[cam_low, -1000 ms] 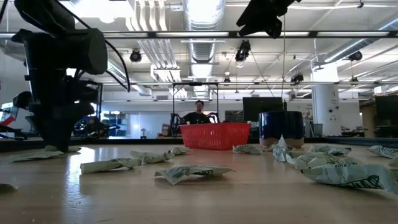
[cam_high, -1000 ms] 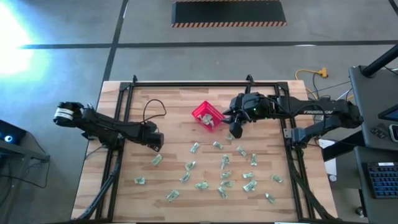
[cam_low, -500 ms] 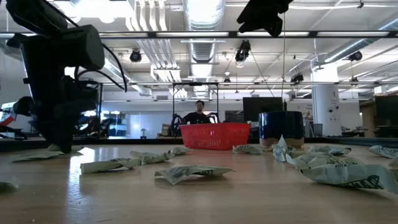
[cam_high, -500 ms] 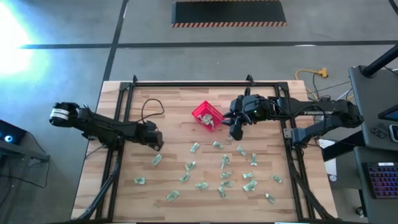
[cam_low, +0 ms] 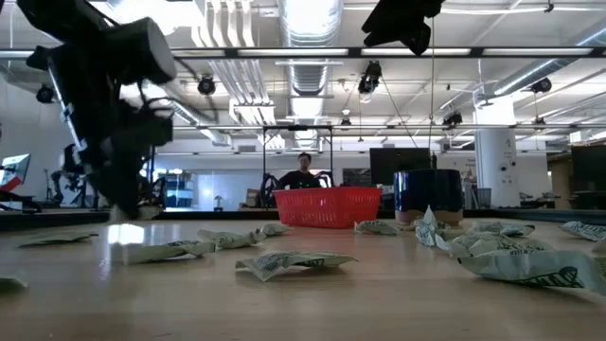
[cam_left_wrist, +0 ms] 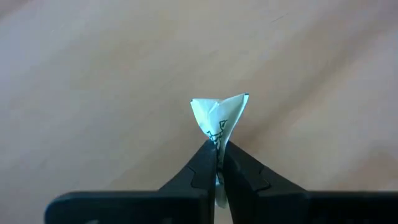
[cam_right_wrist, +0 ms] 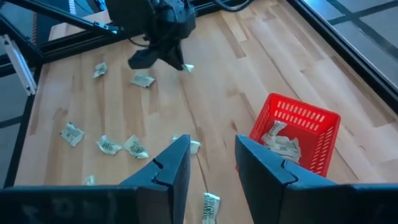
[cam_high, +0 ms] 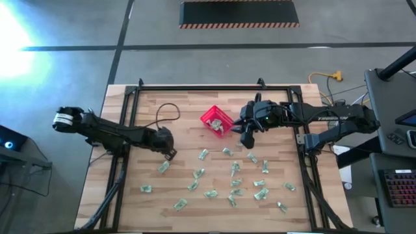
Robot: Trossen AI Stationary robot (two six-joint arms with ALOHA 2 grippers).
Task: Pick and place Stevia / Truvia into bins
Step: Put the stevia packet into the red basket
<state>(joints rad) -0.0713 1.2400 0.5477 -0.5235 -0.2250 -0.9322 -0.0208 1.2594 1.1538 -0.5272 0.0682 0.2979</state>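
Note:
Many pale green and white sachets lie scattered flat on the wooden table. The red basket stands at the far middle with a few sachets inside. My left gripper is left of the scatter, shut on one sachet; it also shows in the right wrist view. My right gripper hangs open and empty just right of the basket, its fingers apart above the table. My left gripper pinches one crumpled sachet by its near end between its two fingertips. The rest of the sachet fans out beyond the tips. The fingers slant down toward the table's right side. The sachet is lifted clear of the table.
A dark blue mug stands right of the basket in the low view. One sachet lies just near of my left gripper. Black frame rails run along the table's far and side edges. A person sits far behind.
My left gripper has risen off the table and gone a little toward the right edge, tipping as it rose, with the sachet between its fingers lifted clear.

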